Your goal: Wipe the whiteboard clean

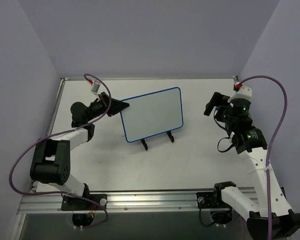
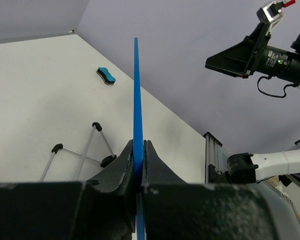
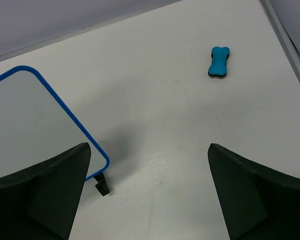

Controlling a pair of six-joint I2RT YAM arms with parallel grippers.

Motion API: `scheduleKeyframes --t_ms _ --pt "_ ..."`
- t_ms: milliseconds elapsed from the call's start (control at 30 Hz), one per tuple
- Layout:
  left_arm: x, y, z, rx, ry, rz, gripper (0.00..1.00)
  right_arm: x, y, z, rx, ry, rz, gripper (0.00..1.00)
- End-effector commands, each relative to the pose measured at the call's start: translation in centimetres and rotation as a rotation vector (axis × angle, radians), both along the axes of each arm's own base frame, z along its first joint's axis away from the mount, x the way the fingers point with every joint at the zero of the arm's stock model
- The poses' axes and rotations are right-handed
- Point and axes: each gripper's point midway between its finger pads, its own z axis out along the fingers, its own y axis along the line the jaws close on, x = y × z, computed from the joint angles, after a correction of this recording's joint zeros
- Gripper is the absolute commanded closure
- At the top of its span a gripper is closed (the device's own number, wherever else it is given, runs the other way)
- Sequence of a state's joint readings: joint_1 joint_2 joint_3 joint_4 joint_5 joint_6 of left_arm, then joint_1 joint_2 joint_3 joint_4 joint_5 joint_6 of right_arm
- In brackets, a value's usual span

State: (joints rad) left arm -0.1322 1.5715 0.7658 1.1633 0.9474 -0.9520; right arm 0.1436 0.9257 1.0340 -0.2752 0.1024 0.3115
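Observation:
The whiteboard [image 1: 152, 115], white with a thin blue frame, stands tilted on two black feet at mid-table, and its face looks blank. My left gripper [image 1: 123, 105] is shut on its left edge. In the left wrist view the blue frame [image 2: 136, 90] runs edge-on between the closed fingers of that gripper [image 2: 138, 143]. My right gripper [image 1: 213, 104] is open and empty, in the air to the right of the board. The right wrist view shows the board's corner [image 3: 35, 115] at the left of the wide-open gripper [image 3: 149, 150]. A teal bone-shaped eraser [image 3: 219, 62] lies on the table; it also shows in the left wrist view [image 2: 106, 76].
The board's wire stand and black feet [image 2: 108, 160] rest on the white table [image 1: 190, 165]. Purple walls close in the back and sides. A metal rail [image 1: 150, 200] runs along the near edge. I cannot see the eraser in the top view.

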Motion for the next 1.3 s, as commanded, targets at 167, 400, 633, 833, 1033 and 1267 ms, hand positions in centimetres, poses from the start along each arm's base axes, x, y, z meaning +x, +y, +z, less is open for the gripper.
scheduleKeyframes --t_ms 167,400,633,833,1033,1267 --pt "-1.8 -0.5 5.1 -0.031 -0.412 -0.053 0.98 0.2 0.2 1.2 -0.029 -0.027 0.008 0.0" --pt "-0.5 -0.6 4.2 -0.027 -0.412 -0.026 0.98 0.3 0.8 1.3 -0.034 -0.027 0.036 0.0" --pt "0.2 -0.5 3.8 -0.004 -0.432 -0.035 0.98 0.1 1.0 1.4 -0.04 -0.031 0.046 0.0" --pt "1.0 -0.8 2.4 0.015 -0.412 -0.06 0.98 0.1 1.2 1.2 -0.055 -0.025 0.05 0.0" --pt "1.0 -0.7 1.2 0.034 -0.403 -0.066 0.98 0.3 1.3 0.9 -0.061 -0.016 0.051 0.0" --pt "2.1 -0.7 -0.5 0.039 -0.373 -0.04 0.98 0.4 1.5 0.7 -0.065 -0.013 0.06 0.0"
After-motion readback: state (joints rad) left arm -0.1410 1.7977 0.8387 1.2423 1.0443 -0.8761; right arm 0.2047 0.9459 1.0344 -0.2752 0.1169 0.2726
